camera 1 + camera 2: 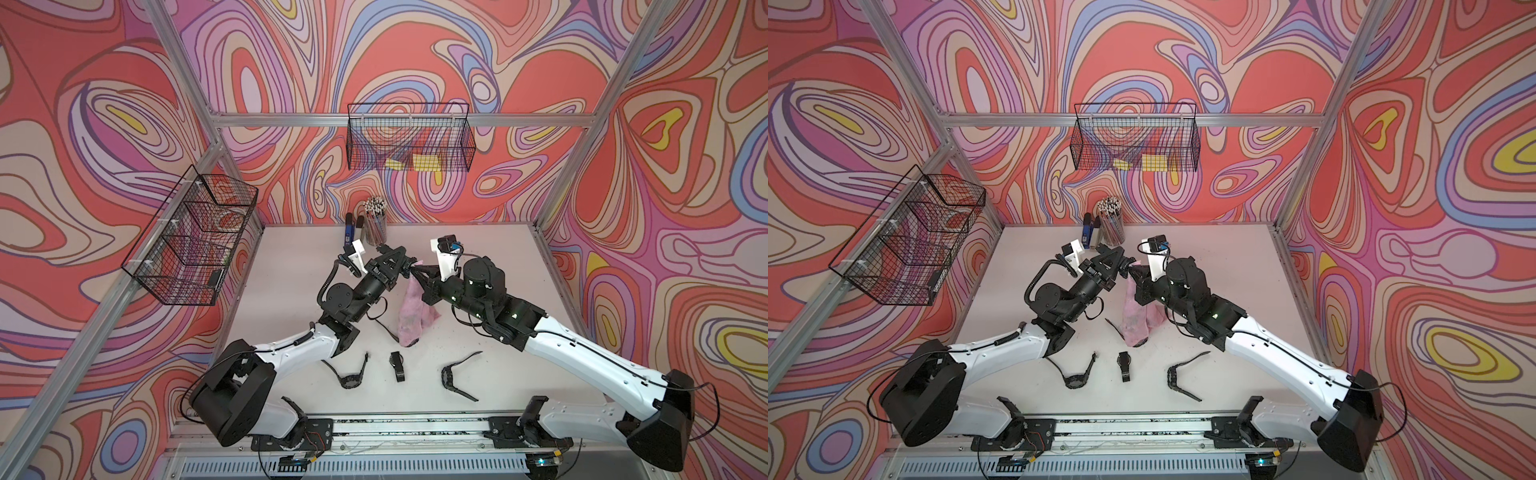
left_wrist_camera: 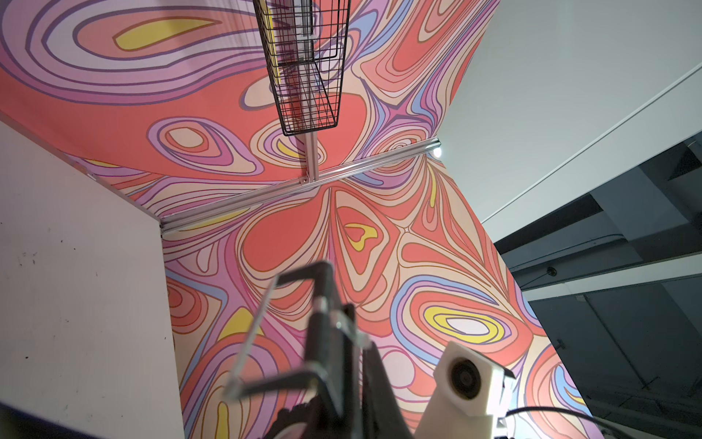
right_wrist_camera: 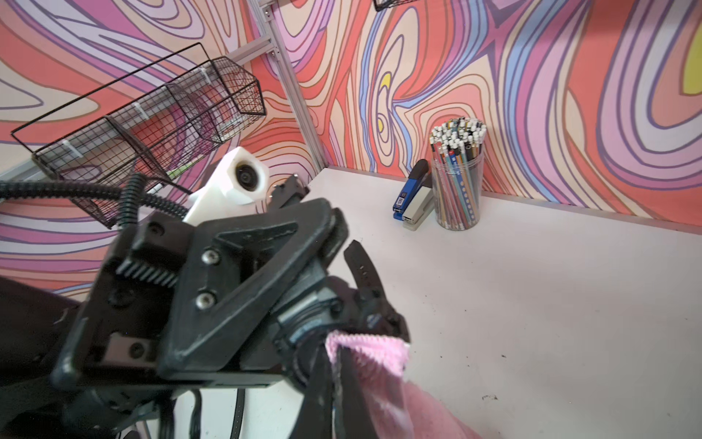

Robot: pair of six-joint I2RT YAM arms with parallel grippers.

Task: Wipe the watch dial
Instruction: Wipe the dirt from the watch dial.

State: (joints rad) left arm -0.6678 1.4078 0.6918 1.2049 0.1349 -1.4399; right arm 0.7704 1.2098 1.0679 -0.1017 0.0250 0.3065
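**Meeting cloth and watch in the air**

I'm working above the middle of the white worktop, so both arms are reaching each other head-on. The pink terry cloth is hanging from my right gripper, which is clamping its top hem and leaving the rest loose. My left gripper is pinching the black strapped wristwatch by its case. That is turning the round dial toward the cloth, which seems to be touching it.
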